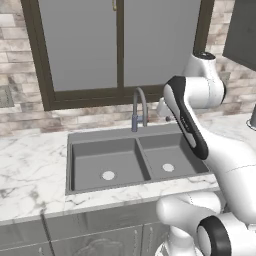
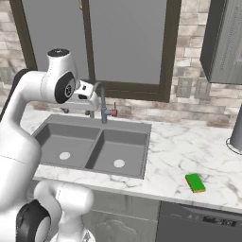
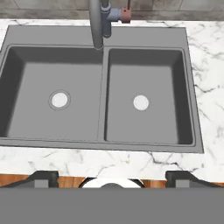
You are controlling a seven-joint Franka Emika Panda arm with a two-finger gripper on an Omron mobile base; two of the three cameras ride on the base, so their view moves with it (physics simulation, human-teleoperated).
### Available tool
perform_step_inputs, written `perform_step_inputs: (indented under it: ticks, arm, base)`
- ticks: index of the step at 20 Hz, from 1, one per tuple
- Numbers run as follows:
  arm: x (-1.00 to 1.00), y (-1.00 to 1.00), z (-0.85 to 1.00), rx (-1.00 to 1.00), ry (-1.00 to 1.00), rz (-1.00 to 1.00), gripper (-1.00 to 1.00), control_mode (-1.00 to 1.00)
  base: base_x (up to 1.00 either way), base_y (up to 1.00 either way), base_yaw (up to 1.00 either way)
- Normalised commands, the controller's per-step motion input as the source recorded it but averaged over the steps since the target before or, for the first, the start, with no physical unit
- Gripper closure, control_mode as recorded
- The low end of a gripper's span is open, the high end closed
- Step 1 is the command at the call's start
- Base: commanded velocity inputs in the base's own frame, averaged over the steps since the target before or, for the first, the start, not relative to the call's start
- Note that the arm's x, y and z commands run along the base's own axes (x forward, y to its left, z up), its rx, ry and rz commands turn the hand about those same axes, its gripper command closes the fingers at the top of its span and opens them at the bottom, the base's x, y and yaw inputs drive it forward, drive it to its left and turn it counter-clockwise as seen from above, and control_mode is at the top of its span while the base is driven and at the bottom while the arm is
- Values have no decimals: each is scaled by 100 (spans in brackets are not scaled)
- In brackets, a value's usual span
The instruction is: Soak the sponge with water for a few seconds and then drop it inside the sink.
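The sponge (image 2: 195, 183), a small green block with a yellow layer, lies on the marble counter to the right of the sink (image 2: 124, 125), near the front edge. The dark grey double-basin sink (image 3: 144, 37) has a pale round drain in each basin. My gripper (image 3: 112, 177) hangs open high above the sink's front edge, looking down into both basins, with nothing between its fingers. In the right base view the gripper (image 2: 78, 111) is over the left basin, far to the left of the sponge. The water is out of view.
A grey arched faucet (image 3: 97, 26) with a red-tipped handle stands behind the centre divider (image 1: 142, 160). The marble counter (image 1: 30, 165) runs on both sides. A window is behind the sink, and a grey round object (image 2: 236, 132) stands at the far right.
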Motion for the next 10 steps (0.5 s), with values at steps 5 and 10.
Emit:
perform_step_inputs:
  ticks: [5, 10]
  arm:
    - [-9, -8, 0, 0, -12, 0, -100, -100]
    - [0, -18, 0, 0, -23, 0, -100, -100]
  base:
    - [0, 0, 0]
    - [0, 0, 0]
